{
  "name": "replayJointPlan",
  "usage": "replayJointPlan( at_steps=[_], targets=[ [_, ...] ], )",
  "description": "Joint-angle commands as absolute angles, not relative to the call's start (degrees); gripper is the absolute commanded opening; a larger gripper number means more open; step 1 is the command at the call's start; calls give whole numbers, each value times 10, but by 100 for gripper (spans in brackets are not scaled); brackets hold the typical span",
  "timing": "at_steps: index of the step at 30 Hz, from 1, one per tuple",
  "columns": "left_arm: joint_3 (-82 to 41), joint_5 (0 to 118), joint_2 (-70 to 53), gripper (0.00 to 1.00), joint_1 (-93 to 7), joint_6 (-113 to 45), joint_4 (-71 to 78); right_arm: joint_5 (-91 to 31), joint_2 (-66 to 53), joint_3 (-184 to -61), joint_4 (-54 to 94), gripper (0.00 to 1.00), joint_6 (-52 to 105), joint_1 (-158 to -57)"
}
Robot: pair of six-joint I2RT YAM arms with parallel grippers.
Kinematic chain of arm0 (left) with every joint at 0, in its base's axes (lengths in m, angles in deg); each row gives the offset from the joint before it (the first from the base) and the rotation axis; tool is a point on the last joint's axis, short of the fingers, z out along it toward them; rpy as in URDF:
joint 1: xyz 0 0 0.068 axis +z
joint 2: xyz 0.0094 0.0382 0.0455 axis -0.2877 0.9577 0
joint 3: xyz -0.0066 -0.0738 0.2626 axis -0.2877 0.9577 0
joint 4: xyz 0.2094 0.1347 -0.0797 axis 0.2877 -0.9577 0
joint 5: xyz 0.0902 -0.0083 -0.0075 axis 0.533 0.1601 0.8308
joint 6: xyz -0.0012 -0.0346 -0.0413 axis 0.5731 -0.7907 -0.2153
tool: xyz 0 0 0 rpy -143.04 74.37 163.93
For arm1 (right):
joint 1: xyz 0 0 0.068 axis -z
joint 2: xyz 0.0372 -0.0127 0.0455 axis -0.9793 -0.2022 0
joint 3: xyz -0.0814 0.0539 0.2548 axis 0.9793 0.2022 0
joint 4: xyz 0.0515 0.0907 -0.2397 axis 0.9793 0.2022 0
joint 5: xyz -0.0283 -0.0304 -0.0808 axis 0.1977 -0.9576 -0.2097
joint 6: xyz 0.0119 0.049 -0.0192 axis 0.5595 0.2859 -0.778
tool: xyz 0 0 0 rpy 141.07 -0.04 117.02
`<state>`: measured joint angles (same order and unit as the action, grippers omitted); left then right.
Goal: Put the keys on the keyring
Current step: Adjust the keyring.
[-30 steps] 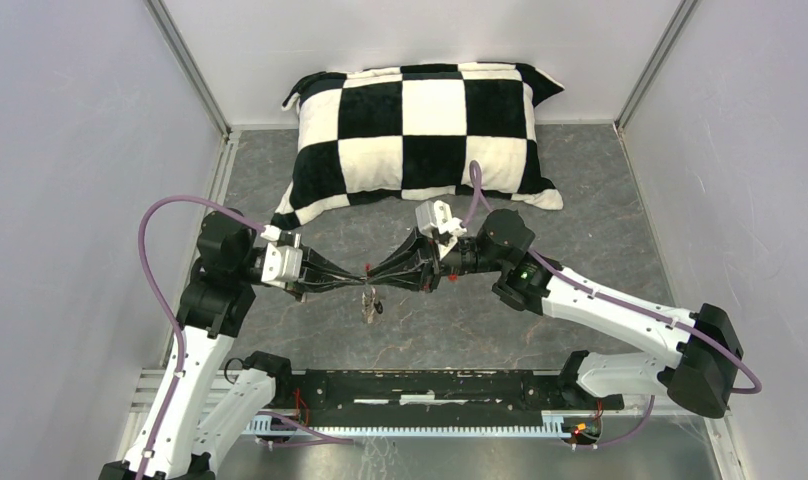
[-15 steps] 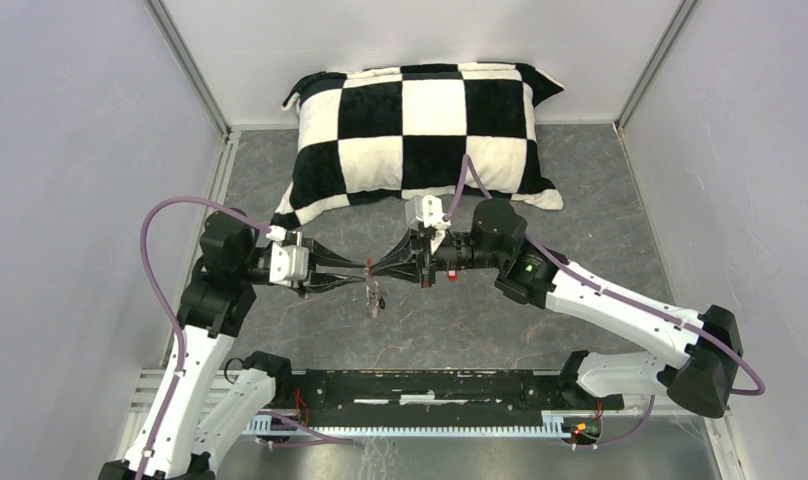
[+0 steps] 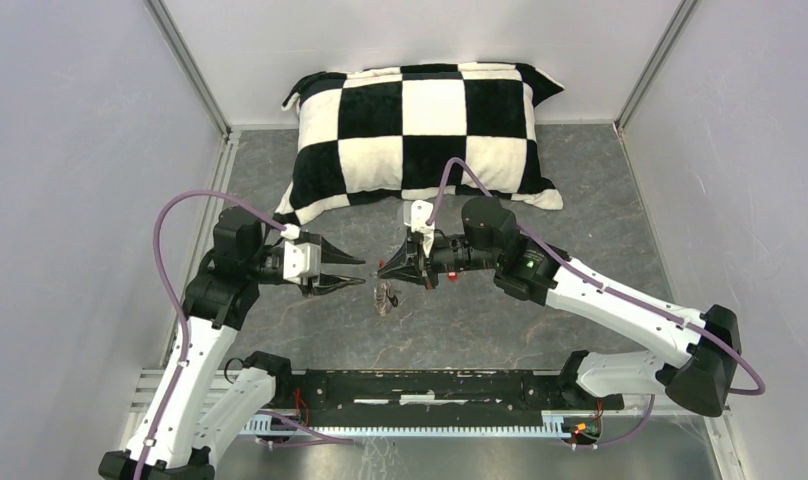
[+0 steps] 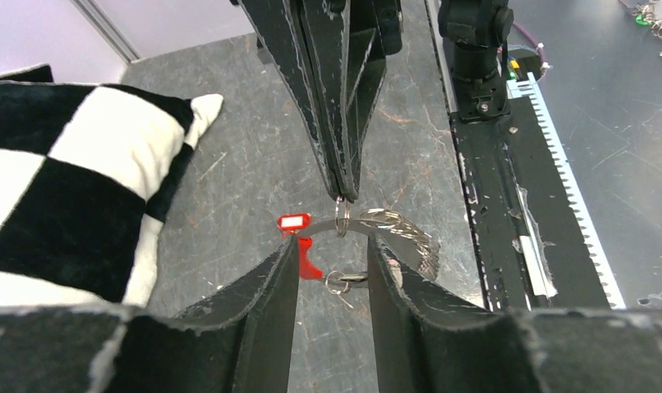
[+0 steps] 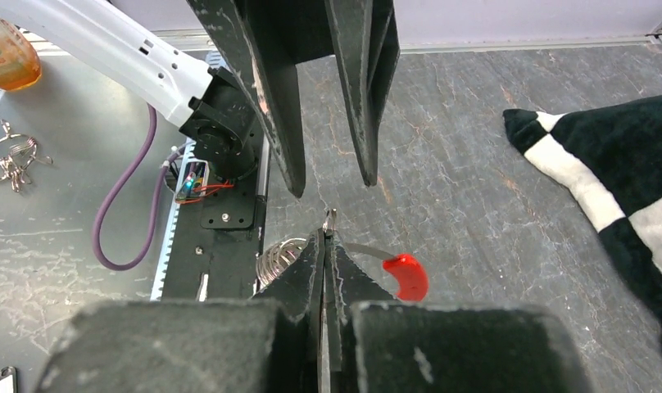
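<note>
The keyring (image 3: pixel 385 298) hangs well above the grey floor between the two grippers. Its silvery coil (image 4: pixel 403 232), thin wire and red section (image 5: pixel 405 276) show in the wrist views. My right gripper (image 3: pixel 382 270) is shut, its tips (image 4: pixel 342 195) pinching a small metal ring (image 4: pixel 342 221) that loops the wire. A red tag with a white label (image 4: pixel 293 222) lies on the floor. A small dark key on its own ring (image 4: pixel 344 281) dangles lower. My left gripper (image 3: pixel 364 272) stands open just left of the keyring, fingers (image 4: pixel 287 270) apart, touching nothing I can see.
A black-and-white checked pillow (image 3: pixel 425 130) lies at the back. The black rail (image 3: pixel 430 390) with the arm bases runs along the near edge. Beyond it lie loose metal rings (image 5: pixel 12 164) and an orange bottle (image 5: pixel 4 49).
My left gripper has opened. My right gripper has shut and shifted slightly left, and the keyring now hangs from it alone.
</note>
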<state>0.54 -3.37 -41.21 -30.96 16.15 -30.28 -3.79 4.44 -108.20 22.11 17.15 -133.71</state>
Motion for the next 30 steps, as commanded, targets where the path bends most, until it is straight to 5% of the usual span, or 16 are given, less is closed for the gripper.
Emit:
replayJointPlan(
  at_steps=[1,11,25,30],
  targets=[
    [-11,-33,-398,45,-311,200,-338,-24,34,-1127,229,0,158,-1337],
    [-13,-52,-386,46,-311,212,-352,-5,14,-1150,245,0,153,-1336],
    [-1,-65,-375,31,-316,216,-351,11,4,-1150,228,0,163,-1338],
    [6,-57,-380,18,-316,217,-351,14,4,-1146,224,0,166,-1339]
  ],
)
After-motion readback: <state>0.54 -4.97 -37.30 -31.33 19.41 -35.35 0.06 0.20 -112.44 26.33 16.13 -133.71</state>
